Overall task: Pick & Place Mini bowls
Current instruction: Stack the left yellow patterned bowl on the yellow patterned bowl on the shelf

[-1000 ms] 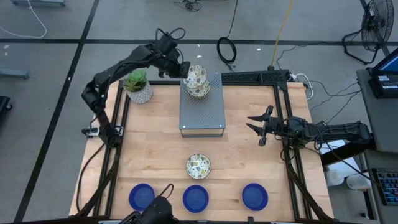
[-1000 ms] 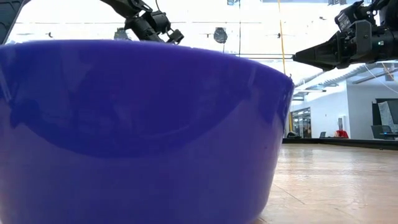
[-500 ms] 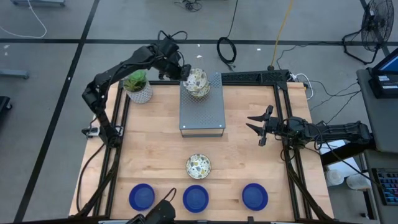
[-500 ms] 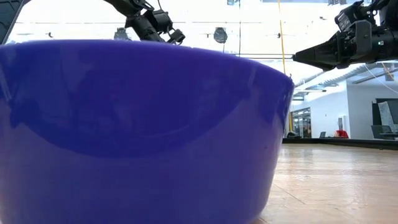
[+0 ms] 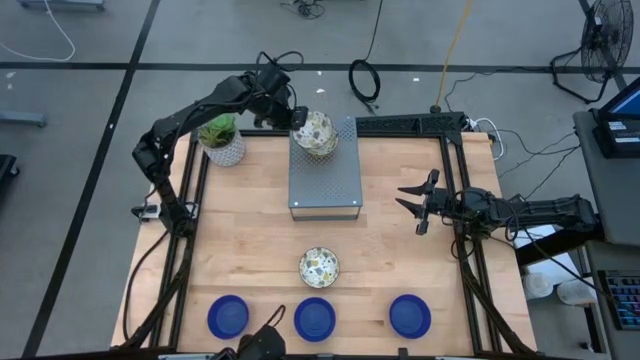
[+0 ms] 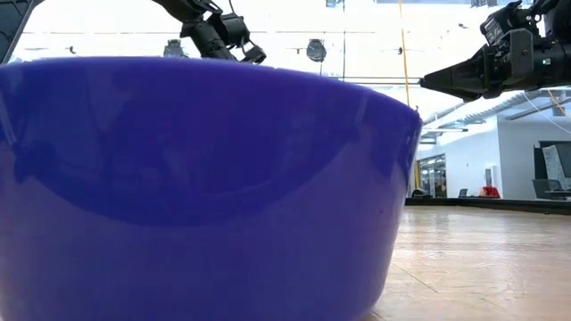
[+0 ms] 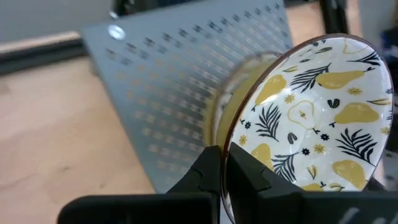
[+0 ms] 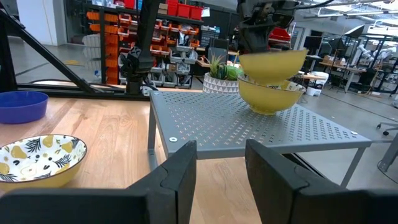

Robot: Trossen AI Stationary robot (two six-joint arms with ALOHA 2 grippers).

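The left end effector (image 5: 297, 117) is pinched on the rim of a patterned mini bowl (image 5: 314, 126), holding it tilted just above a second patterned bowl (image 8: 270, 94) that sits on the far end of the grey perforated riser (image 5: 325, 172). In the left wrist view the held bowl's inside is cream-white with yellow pears, dark fronds and small yellow flowers; its outside is plain yellow, like that of the bowl under it. A third patterned bowl (image 5: 319, 267) rests on the wooden table (image 5: 250, 240), between the riser and the near edge. Three solid blue mini bowls (image 5: 228, 316) stand in a row along that near edge, well apart from each other; one of them fills most of the low view. A white pot with a green plant (image 5: 222, 139) stands at the table's far left corner, beside the riser. The right end effector (image 5: 408, 202) hovers at the table's right side, fingers spread and holding nothing.
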